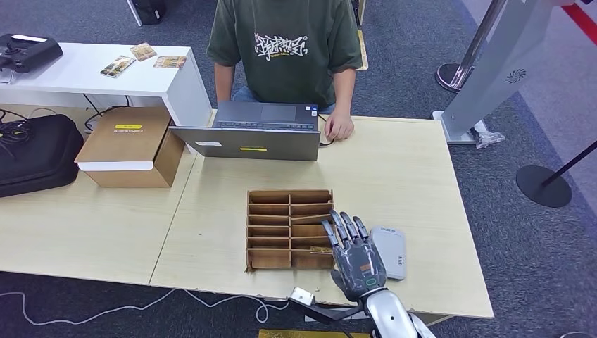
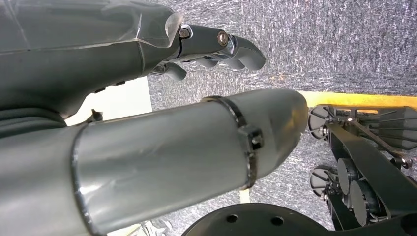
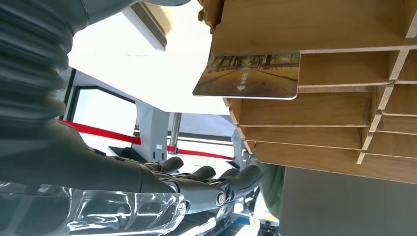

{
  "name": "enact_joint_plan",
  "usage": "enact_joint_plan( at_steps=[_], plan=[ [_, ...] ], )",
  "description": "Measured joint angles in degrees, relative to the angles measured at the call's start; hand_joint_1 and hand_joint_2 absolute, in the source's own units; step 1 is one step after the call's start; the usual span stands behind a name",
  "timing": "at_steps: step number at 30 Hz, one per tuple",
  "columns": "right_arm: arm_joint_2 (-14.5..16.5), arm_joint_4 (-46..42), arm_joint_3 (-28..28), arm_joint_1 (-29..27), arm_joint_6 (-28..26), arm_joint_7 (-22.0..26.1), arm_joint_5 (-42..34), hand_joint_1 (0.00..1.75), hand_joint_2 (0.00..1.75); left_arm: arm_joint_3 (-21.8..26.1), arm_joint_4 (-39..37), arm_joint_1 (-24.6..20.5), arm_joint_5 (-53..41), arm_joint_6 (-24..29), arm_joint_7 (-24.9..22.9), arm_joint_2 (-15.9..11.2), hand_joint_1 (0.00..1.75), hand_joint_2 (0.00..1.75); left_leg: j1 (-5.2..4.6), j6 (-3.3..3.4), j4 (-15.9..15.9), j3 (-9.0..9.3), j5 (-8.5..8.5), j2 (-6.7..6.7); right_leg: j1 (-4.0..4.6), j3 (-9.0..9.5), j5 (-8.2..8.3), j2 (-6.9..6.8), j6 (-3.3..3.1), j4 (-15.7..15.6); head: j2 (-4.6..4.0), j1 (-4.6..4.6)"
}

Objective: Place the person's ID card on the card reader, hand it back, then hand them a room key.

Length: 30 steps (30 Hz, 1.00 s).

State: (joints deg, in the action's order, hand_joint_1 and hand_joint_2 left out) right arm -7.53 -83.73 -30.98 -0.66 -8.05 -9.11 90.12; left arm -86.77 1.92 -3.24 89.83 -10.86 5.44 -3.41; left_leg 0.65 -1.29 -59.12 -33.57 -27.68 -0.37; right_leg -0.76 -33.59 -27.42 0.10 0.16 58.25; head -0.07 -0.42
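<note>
1. Slotted wooden rack (image 1: pixel 289 229) lies on the table (image 1: pixel 415 183), near its front edge.
2. Card reader (image 1: pixel 389 251) lies just right of the rack.
3. Right hand (image 1: pixel 357 259) hovers between rack and reader.
4. A card (image 3: pixel 248 75) sticks out of one rack slot.
5. Laptop (image 1: pixel 257 131) stands behind the rack; a person (image 1: pixel 285 49) sits behind it.
6. Cardboard box (image 1: pixel 132 146) lies left of the laptop.

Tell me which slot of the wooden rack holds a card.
A slot at the rack's near right, under the right hand: a card sticks out of it in the right wrist view; the slots beside it show none.
</note>
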Motion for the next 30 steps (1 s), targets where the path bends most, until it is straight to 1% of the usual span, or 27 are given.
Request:
enact_joint_plan(
  at_steps=[8, 14, 21, 30],
  plan=[
    [0.8, 0.4, 1.2, -0.3, -0.1, 2.3, 0.0, 0.0, 1.75, 0.0, 0.0, 0.0, 0.1, 0.0, 0.0, 0.0, 0.0, 0.0, 0.0, 0.0, 0.0, 0.0, 0.0, 0.0, 0.0, 0.0, 0.0, 0.0, 0.0, 0.0, 0.01, 0.0],
    [2.4, 1.4, 1.7, -0.3, -0.2, 3.5, 0.0, 0.0, 1.75, 0.0, 0.0, 0.0, 0.1, 0.0, 0.0, 0.0, 0.0, 0.0, 0.01, 0.0, 0.0, 0.0, 0.0, 0.0, 0.0, 0.0, 0.0, 0.0, 0.0, 0.0, 0.01, 0.0],
    [3.3, 2.6, 1.8, 0.0, -0.2, 3.4, 0.0, 0.0, 1.75, 0.0, 0.0, 0.0, 0.2, -0.1, 0.0, 0.0, 0.0, 0.0, 0.0, 0.0, 0.0, -0.01, 0.0, 0.0, 0.0, 0.0, 0.0, 0.0, 0.0, 0.0, 0.0, 0.0],
    [3.4, 3.5, 1.8, 0.4, -0.2, 3.1, 0.0, 0.0, 1.75, 0.0, 0.0, 0.0, 0.2, -0.1, 0.0, -0.2, 0.0, 0.0, 0.0, 0.0, 0.0, -0.01, 0.0, 0.0, 0.0, 0.0, 0.0, 0.0, 0.0, 0.0, 0.01, 0.0]
  ],
)
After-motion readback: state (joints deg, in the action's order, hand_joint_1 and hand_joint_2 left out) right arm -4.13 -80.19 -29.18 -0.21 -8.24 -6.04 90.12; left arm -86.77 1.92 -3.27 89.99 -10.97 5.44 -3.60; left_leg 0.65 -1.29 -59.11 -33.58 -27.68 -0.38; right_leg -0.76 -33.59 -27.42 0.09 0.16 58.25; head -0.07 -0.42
